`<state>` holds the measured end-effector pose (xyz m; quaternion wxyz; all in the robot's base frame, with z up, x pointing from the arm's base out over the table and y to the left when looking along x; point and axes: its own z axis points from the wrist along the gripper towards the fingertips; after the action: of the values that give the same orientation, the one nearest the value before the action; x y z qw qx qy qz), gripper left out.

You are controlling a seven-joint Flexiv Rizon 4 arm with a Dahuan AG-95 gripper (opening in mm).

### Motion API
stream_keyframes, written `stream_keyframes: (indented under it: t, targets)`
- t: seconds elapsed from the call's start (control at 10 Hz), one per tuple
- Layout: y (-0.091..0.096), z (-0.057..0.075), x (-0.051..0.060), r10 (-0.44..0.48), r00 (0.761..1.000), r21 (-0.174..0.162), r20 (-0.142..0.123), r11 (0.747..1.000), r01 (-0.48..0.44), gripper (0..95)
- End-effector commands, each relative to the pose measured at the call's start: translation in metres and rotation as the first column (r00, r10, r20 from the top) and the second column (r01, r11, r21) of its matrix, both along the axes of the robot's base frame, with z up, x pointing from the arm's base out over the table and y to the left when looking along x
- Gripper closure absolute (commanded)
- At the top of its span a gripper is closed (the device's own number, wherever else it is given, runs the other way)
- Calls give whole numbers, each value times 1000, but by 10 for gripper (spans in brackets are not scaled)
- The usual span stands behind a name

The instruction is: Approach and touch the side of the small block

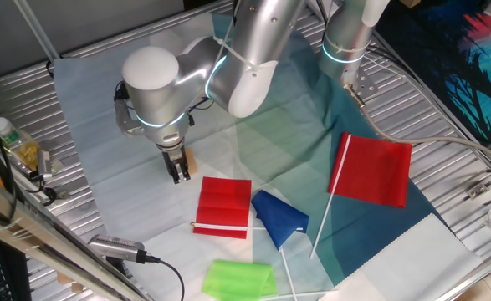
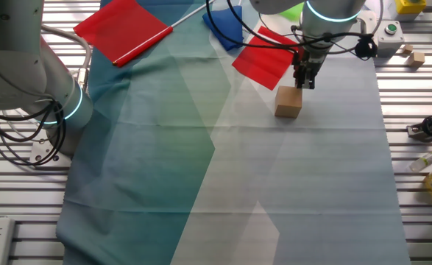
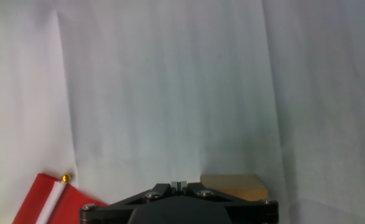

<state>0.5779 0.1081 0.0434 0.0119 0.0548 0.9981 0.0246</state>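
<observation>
- The arm is finishing the approach: the gripper (image 2: 304, 82) is hanging low over the pale cloth (image 2: 326, 169), just beside the small block (image 2: 288, 101), at the block's upper corner as the other fixed view is showing it.
- The small block is sitting on the pale part of the cloth, near the folded red flag (image 2: 263, 59), and in the hand view its tan top (image 3: 233, 184) is peeking out just beside the gripper body.
- The fingers are looking pressed together, with no gap between them and nothing held; so I am judging the pincer as clenched and empty.
- In one fixed view the fingertips (image 1: 181, 173) are covering most of the block (image 1: 189, 159), so I cannot tell whether they are touching it already or standing a little apart.
- I am judging that the next move is asking only for a small, slow sideways push toward the block's face, keeping the tips at the height of its side, because a light cube is sliding easily.
- Around it, a blue flag (image 1: 278, 215), a green flag (image 1: 238, 278) and a large red flag (image 1: 377, 170) are lying well apart from the block.
- Nothing is standing between the tips and the block; the folded red flag is the nearest thing.
</observation>
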Motion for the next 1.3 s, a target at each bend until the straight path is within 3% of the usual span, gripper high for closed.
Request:
stream_keyframes:
  t: [0.1, 0.3, 1.3]
  targets:
    - [0, 3, -3, -11, 1000, 1, -8, 1000, 11, 950]
    - [-3, 6, -10, -8, 1000, 6, -10, 1000, 9, 950]
    - [-5, 17, -13, -17, 1000, 11, -25, 1000, 17, 950]
